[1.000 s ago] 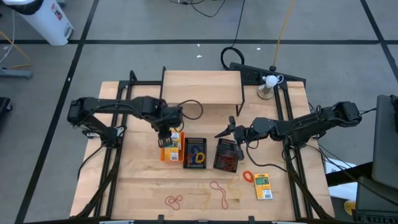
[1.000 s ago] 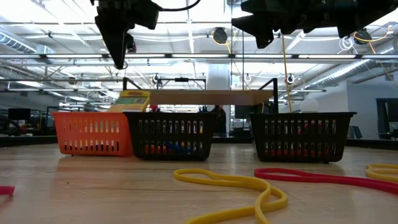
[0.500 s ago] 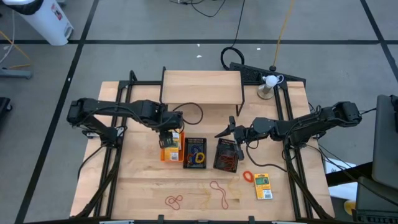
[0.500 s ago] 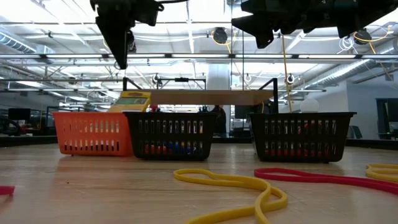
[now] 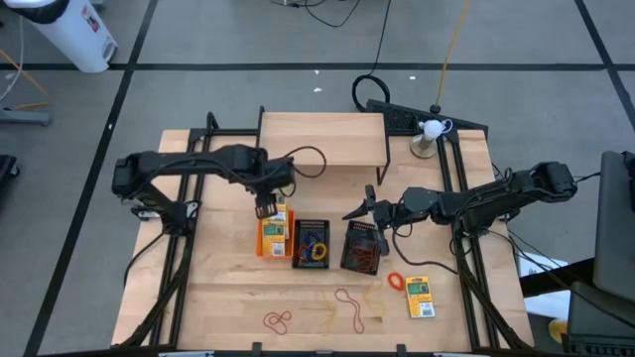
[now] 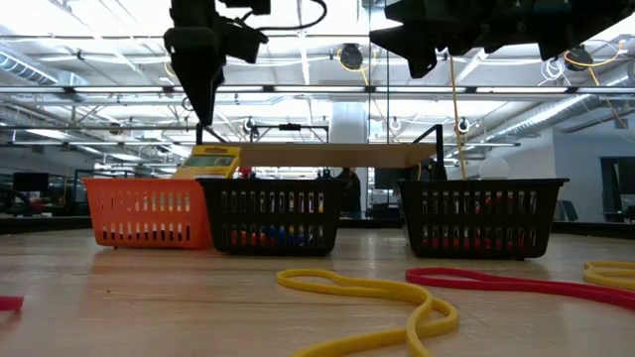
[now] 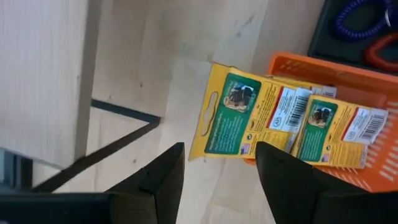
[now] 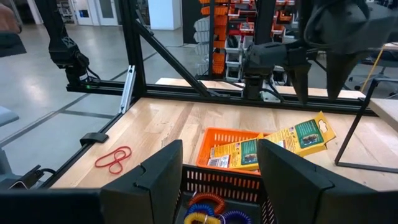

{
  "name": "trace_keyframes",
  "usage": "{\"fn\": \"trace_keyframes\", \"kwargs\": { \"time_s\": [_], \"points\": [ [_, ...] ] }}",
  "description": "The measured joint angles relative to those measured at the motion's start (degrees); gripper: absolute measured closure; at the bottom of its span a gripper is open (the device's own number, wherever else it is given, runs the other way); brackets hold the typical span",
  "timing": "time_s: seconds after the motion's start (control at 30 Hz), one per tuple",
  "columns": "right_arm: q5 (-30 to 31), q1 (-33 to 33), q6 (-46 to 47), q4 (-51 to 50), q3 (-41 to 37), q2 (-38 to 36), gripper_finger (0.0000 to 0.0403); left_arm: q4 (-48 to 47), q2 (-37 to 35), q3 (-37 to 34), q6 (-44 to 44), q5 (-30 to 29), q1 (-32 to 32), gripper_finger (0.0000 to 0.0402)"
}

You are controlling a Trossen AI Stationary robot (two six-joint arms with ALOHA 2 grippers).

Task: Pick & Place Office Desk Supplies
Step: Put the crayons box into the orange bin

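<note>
— Where were the packs?
— Two lay in the orange bin [image 5: 272, 238], the upper yellow-and-green pack [image 7: 249, 115] jutting over its rim.
— And the grippers?
— Left gripper [image 5: 265, 207] hung above it, jaws apart and empty (right gripper [image 5: 369, 206] likewise, over a black bin [image 5: 362, 248]).

The right gripper [image 8: 219, 180] shows two dark fingers spread apart. Between them lies an orange bin [image 8: 225, 142] holding yellow-and-green packs [image 8: 273, 144], one sticking out over the rim. Nearer the camera, a black bin [image 8: 219, 182] holds coiled loops [image 8: 206, 211]. The left gripper [image 8: 317, 78] hangs open above the packs. A red rubber band [image 8: 113, 158] lies on the wooden table [image 8: 155, 134].
</note>
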Motion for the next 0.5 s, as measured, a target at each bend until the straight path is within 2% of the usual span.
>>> {"fn": "trace_keyframes", "kwargs": {
  "time_s": [0.5],
  "points": [
    [0.02, 0.0, -0.89, -1.06, 0.0, -0.02, 0.0206, 2.76, 4.34, 0.02, 7.0, 1.93, 3.59, 0.0203]
  ]
}}
